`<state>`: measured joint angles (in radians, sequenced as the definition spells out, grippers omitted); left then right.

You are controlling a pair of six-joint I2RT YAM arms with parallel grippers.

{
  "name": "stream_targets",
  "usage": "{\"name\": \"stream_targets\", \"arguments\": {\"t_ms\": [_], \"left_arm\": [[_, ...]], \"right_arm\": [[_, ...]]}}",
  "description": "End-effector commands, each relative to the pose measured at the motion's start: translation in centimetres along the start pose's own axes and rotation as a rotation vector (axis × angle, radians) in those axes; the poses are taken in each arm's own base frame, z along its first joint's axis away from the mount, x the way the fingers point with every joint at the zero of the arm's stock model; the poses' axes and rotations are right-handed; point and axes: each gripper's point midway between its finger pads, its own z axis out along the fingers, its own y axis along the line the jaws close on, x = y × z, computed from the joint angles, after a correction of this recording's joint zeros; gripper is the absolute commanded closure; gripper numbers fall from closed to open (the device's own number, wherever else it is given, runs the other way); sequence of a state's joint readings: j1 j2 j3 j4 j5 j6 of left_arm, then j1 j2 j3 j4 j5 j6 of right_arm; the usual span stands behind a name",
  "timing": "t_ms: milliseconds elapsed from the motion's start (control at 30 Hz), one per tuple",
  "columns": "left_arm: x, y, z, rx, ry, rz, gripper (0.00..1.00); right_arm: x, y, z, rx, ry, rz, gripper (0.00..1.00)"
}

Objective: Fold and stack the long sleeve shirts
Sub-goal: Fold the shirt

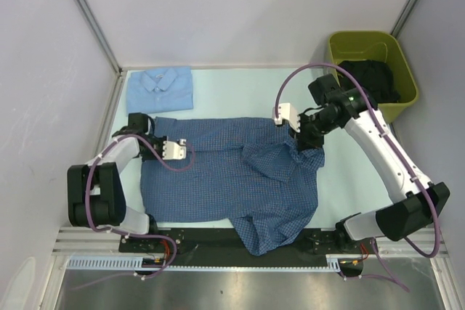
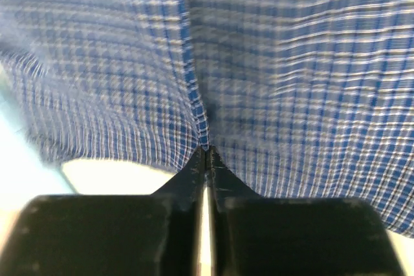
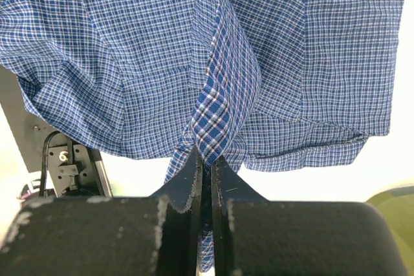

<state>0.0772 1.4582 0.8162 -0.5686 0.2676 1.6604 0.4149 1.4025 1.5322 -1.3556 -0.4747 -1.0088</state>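
Grips checked shirt [image 1: 240, 179], spread across worktop [image 1: 240, 92], with left tool [image 2: 206, 150] clenched on its left edge and right tool [image 3: 206, 156] on its far-right placket, probably to fold. Saves folded pale shirt [image 1: 160, 88], far left, as stack base.

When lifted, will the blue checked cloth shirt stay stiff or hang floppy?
Probably floppy: the blue checked cloth shirt wrinkles and bunches at the right tool. Likely light: one pinch by the left tool pulls thin fabric into folds.

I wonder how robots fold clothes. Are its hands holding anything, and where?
Both hold the checked blue shirt: the left gripper pinches a fold at its left edge, the right gripper a bunched fold near its upper right.
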Motion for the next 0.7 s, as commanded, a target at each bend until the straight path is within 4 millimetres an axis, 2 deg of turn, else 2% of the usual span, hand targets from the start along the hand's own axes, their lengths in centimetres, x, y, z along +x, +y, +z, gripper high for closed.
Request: {"name": "stream_targets", "arguments": {"t_ms": [0,67,100,133,200,233,267,300,333,367,400,433,467,500,533,567,600,633,667], "left_arm": [[0.0,-2.7,0.0,0.067,-0.006,0.091,0.81],[-1.6,-2.6,-0.9,0.057,-0.077,0.066,0.58],[-3.9,-1.6,-2.2,-0.003,-0.177,0.034,0.42],[-5.1,-0.8,-3.3,-0.038,-0.229,0.013,0.26],[-8.3,-0.3,-5.5,-0.084,-0.383,-0.077,0.11],[-9.6,0.4,-7.4,-0.145,-0.430,-0.087,0.10],[-10.4,0.3,-8.3,-0.154,-0.468,-0.147,0.07],[-11.7,0.3,-9.3,-0.167,-0.531,-0.168,0.03],[-12.5,0.3,-11.0,-0.216,-0.558,-0.171,0.00],[-13.0,0.3,-11.7,-0.235,-0.582,-0.188,0.01],[-13.6,0.1,-12.4,-0.238,-0.617,-0.281,0.00],[-14.0,-0.3,-12.6,-0.242,-0.644,-0.335,0.01],[-14.6,0.1,-14.0,-0.287,-0.683,-0.420,0.01],[-14.8,0.1,-14.4,-0.299,-0.704,-0.461,0.00],[-14.7,-0.3,-14.0,-0.303,-0.708,-0.521,0.00],[-15.0,0.0,-15.0,-0.343,-0.746,-0.608,0.01],[-14.9,-0.1,-14.8,-0.350,-0.756,-0.656,0.01],[-14.7,-0.8,-14.0,-0.341,-0.751,-0.694,0.01],[-14.5,-1.4,-13.6,-0.329,-0.742,-0.708,0.01]], "right_arm": [[1.1,2.9,-1.7,-0.071,0.064,0.006,1.00],[0.4,2.3,-1.5,-0.061,0.061,-0.033,1.00],[-0.2,2.2,-0.6,-0.077,0.073,-0.063,0.99],[-0.5,1.6,-0.3,-0.062,0.087,-0.081,0.99],[-2.6,0.3,0.7,-0.038,0.064,-0.152,0.98],[-3.0,-0.4,2.0,-0.054,0.075,-0.164,0.97],[-3.7,-1.2,2.9,-0.054,0.074,-0.186,0.97],[-5.1,-2.0,3.0,-0.037,0.059,-0.216,0.97],[-5.6,-2.3,5.2,-0.085,0.081,-0.230,0.97],[-6.6,-2.7,5.9,-0.092,0.075,-0.243,0.96],[-8.2,-3.3,6.2,-0.084,0.051,-0.273,0.96],[-9.3,-3.1,7.5,-0.107,0.051,-0.302,0.96],[-9.7,-3.5,9.9,-0.144,0.070,-0.304,0.95],[-10.3,-3.6,11.4,-0.164,0.072,-0.306,0.95],[-12.9,-3.5,11.8,-0.152,0.028,-0.347,0.94],[-13.0,-3.7,14.9,-0.192,0.053,-0.325,0.91],[-14.0,-3.6,15.8,-0.196,0.043,-0.316,0.69],[-16.9,-3.5,15.2,-0.178,-0.021,-0.303,0.58],[-16.9,-2.2,15.5,-0.236,-0.001,-0.273,0.47]]}}
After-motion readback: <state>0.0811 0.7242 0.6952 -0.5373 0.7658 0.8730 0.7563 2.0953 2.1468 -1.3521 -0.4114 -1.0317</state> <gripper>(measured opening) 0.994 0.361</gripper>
